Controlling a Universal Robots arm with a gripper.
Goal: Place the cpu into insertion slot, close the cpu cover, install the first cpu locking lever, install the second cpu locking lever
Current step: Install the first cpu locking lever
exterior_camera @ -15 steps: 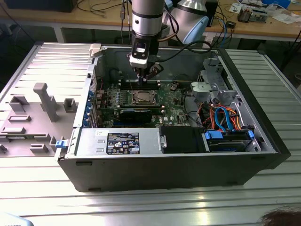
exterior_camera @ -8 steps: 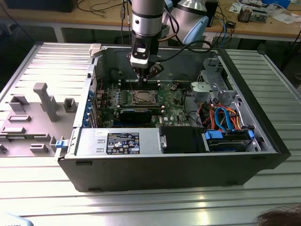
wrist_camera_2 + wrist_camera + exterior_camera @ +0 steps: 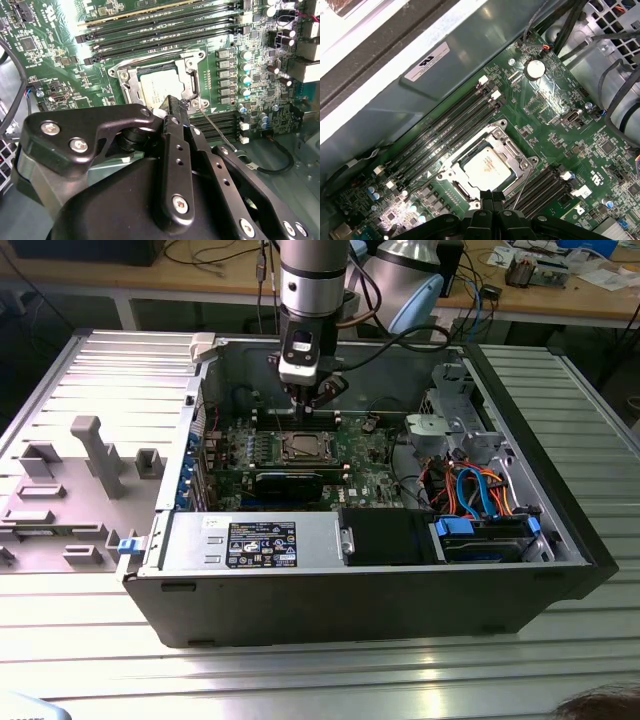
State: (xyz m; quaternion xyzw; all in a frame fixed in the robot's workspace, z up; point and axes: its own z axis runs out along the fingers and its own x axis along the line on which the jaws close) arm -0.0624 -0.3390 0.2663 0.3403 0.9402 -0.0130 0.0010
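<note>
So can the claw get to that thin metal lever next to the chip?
Probably yes. The claw hangs right over the socket corner where the thin lever sticks out, and nothing lies between them. The chip already sits under its cover.

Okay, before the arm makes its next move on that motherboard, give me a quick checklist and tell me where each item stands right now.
1. cpu seated flat in the insertion slot: ok.
2. cpu cover lying down around the chip: ok, it looks flat in both wrist views.
3. Wire locking lever latched: not ok, it slants out away from the socket corner.
4. Other locking lever latched: cannot tell.
5. End effector positioned at the socket corner by that lever, fingers shut: ok.
6. Lever actually gripped between the fingers: not ok.
</note>
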